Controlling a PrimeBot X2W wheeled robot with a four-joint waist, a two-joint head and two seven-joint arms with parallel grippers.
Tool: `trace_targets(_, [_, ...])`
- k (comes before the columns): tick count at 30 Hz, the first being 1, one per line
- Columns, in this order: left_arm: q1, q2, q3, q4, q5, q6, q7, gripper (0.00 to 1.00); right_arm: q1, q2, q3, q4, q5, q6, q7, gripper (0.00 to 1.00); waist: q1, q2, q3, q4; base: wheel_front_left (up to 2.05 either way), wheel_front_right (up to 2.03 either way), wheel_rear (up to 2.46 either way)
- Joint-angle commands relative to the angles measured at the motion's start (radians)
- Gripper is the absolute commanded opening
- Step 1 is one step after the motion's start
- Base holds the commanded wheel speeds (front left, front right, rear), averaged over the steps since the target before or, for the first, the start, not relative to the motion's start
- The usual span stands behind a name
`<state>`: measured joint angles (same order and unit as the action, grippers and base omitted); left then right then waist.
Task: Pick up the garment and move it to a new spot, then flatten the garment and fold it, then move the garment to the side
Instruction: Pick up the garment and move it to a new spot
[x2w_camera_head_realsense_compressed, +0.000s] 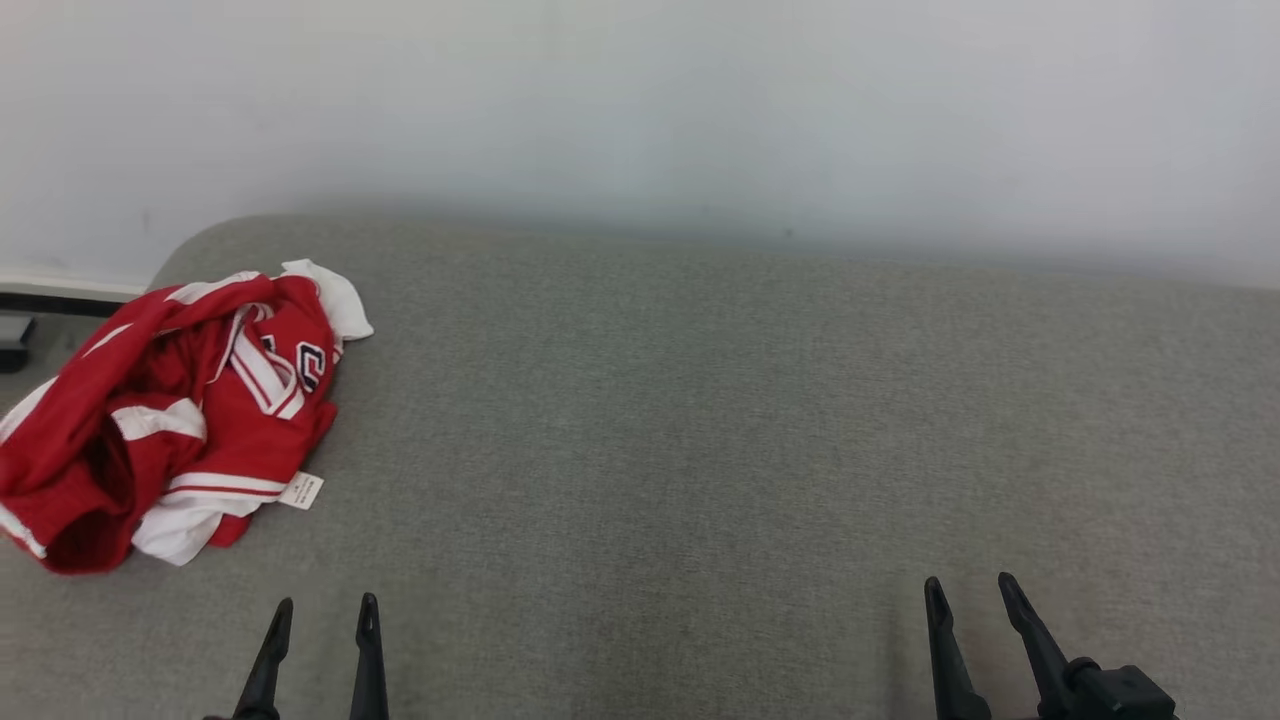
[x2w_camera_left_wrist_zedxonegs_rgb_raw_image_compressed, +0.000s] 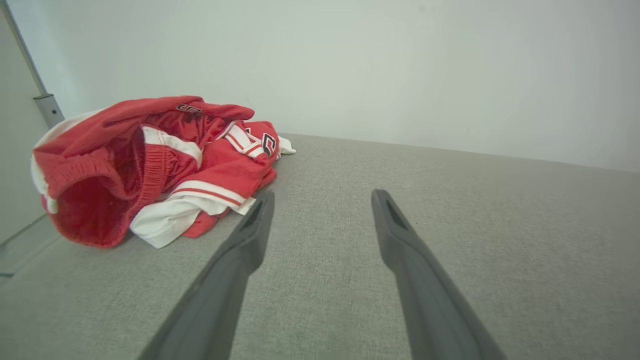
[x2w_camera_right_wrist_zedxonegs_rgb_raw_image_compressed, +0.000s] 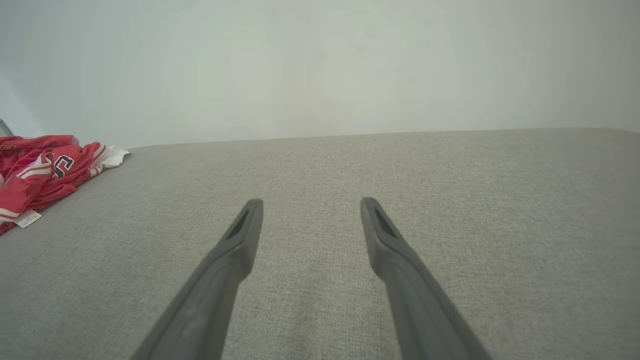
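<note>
Crumpled red-and-white garment sits on the left side of the grey fabric surface, the heap stretching from the near-left edge back toward the wall. Left gripper is spread wide and empty, with the garment just ahead and to its left, so it's clearly the nearer arm. Right gripper, also wide and empty, is well apart on the right. The pick-up looks like the left's job, reaching forward and leftward.

Well left of the jaws of our right gripper, the garment is cut off by the view's edge. Its crumpled folds hide its shape from us, and the print on its label, ahead and left of the jaws of the left gripper, is too small to read.
</note>
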<state>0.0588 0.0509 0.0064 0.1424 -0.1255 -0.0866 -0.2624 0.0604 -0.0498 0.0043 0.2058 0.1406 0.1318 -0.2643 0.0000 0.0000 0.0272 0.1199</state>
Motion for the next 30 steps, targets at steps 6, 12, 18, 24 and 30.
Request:
trace_targets(6, [0.006,-0.001,0.020,0.008,-0.010,0.013,-0.002,1.00,0.001,-0.001,-0.003,0.002,0.002,-0.002,-0.002,1.00,0.0000,0.0000,0.005,0.131,0.00,0.00,0.00])
trace_targets(12, [0.019,-0.001,0.038,0.009,-0.011,0.022,-0.002,1.00,0.002,-0.001,0.005,0.006,0.000,-0.002,-0.002,1.00,0.0000,0.0000,0.002,0.217,0.00,0.00,0.00])
trace_targets(18, [0.023,-0.001,0.053,0.011,-0.021,0.030,-0.002,1.00,0.009,-0.001,0.014,0.006,-0.002,-0.002,-0.002,1.00,0.0000,0.0000,-0.007,0.288,0.00,0.00,0.00])
trace_targets(24, [0.031,-0.001,0.051,0.017,-0.021,0.034,-0.002,1.00,0.018,-0.001,0.022,0.008,-0.008,-0.002,-0.002,1.00,0.0000,0.0000,-0.017,0.354,0.00,0.00,0.00])
trace_targets(30, [0.042,-0.001,0.063,0.017,-0.030,0.041,-0.002,1.00,0.014,-0.001,0.034,0.011,-0.010,-0.002,-0.002,1.00,0.0000,0.0000,-0.017,0.379,0.00,0.00,0.00])
